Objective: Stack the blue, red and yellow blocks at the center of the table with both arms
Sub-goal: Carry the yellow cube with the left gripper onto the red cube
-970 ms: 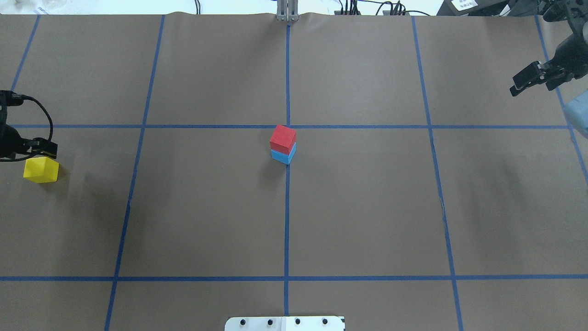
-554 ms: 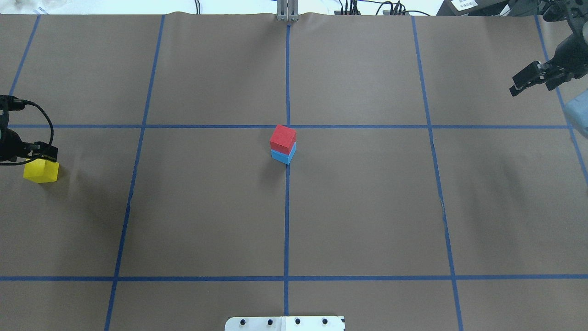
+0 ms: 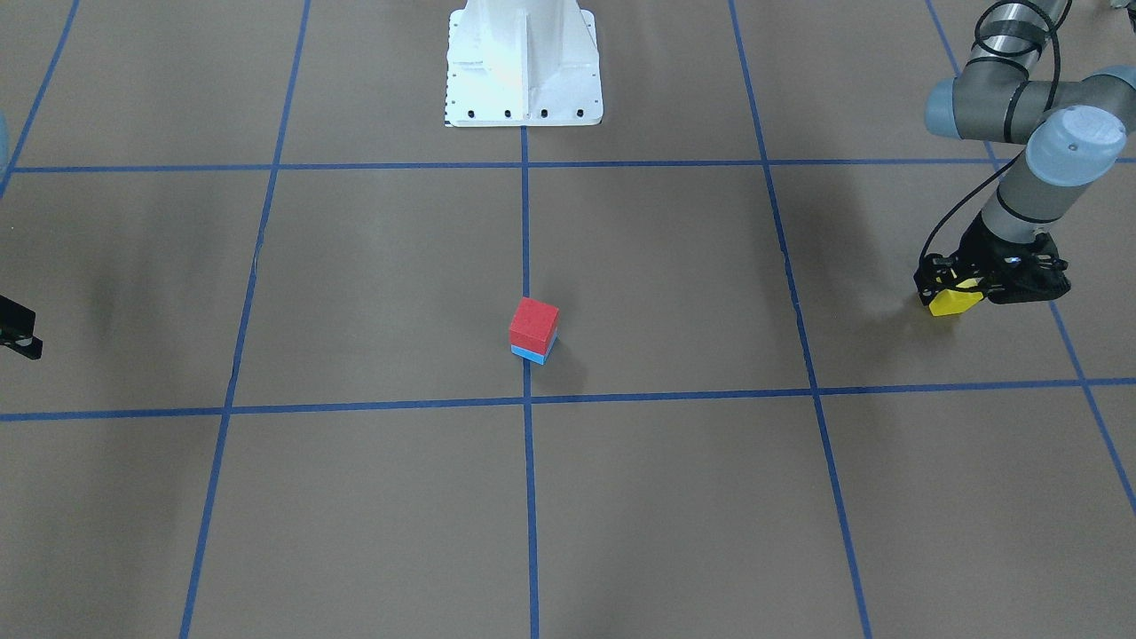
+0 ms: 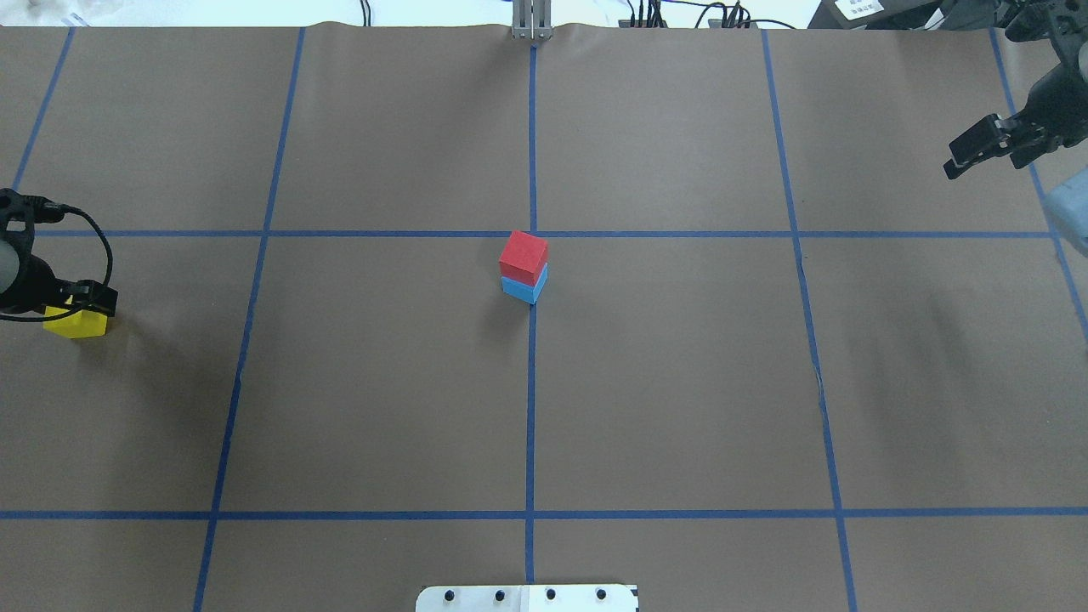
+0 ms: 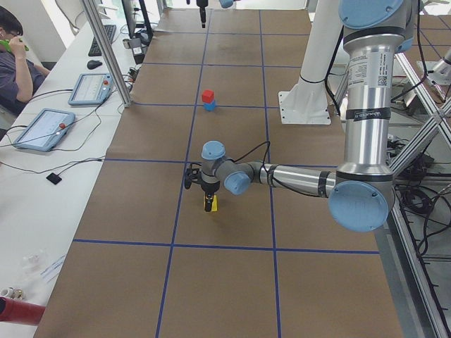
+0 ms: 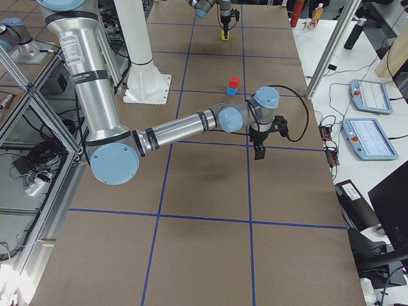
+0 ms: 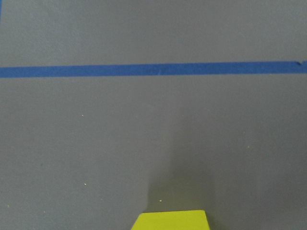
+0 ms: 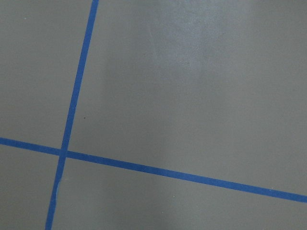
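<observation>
A red block [image 4: 524, 256] sits on a blue block [image 4: 524, 287] at the table's centre; the stack also shows in the front view [image 3: 533, 325]. The yellow block [image 4: 78, 325] lies on the table at the far left. My left gripper [image 4: 81, 304] is low over it and open, with its fingers either side of the block's top in the front view [image 3: 951, 288]. The left wrist view shows only the block's far edge [image 7: 171, 220]. My right gripper [image 4: 984, 161] is open and empty at the far right rear, well away from the stack.
Blue tape lines [image 4: 531, 382] divide the brown table into a grid. The robot's white base plate [image 3: 524, 67] stands at the near middle edge. Tablets and cables lie on a side bench [image 5: 42, 127], where a seated person shows.
My left gripper has come down and a little right over the yellow block, covering more of its top. The right gripper and the red-on-blue stack have barely moved.
</observation>
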Robot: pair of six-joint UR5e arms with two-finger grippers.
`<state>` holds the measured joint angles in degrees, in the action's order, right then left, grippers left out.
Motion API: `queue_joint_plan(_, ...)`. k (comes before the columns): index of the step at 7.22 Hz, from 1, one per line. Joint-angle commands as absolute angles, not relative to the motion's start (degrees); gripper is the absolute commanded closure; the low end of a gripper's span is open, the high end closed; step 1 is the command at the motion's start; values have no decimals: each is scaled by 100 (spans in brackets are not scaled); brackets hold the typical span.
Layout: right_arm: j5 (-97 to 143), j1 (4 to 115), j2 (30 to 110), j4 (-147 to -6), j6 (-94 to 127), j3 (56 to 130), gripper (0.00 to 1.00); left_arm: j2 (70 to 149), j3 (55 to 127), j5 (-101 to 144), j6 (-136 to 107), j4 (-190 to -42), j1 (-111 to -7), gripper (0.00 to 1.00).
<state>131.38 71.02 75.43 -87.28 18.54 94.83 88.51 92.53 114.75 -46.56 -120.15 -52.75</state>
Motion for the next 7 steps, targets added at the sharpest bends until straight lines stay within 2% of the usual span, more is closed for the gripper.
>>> queue_joint_plan(1, 13148, 7102, 7541, -8728, 1854, 9483, 1, 8842, 9386, 11557, -4623, -11962, -5291, 100)
queue_joint_plan(2, 13148, 7110, 7541, -8728, 1854, 9483, 1, 8877, 9604, 11923, -4614, -11762, -5361, 100)
queue_joint_plan(3, 13148, 7136, 7541, -8728, 1837, 9483, 1, 8920, 10094, 11996, -4614, -11125, -5422, 100)
queue_joint_plan(4, 13157, 7163, 7541, -8728, 1820, 9475, 1, 9339, 10760, 12006, -4571, -9996, -5379, 100)
queue_joint_plan(5, 13149, 7163, 7541, -8728, 1811, 9475, 1, 10543, 11071, 11988, -4344, -8401, -5379, 100)
queue_joint_plan(6, 13157, 7172, 7550, -8728, 1811, 9475, 1, 11965, 11031, 11953, -4351, -7028, -5231, 100)
queue_joint_plan(7, 13166, 7189, 7559, -8728, 1811, 9475, 1, 12780, 10978, 11927, -4429, -6527, -4699, 100)
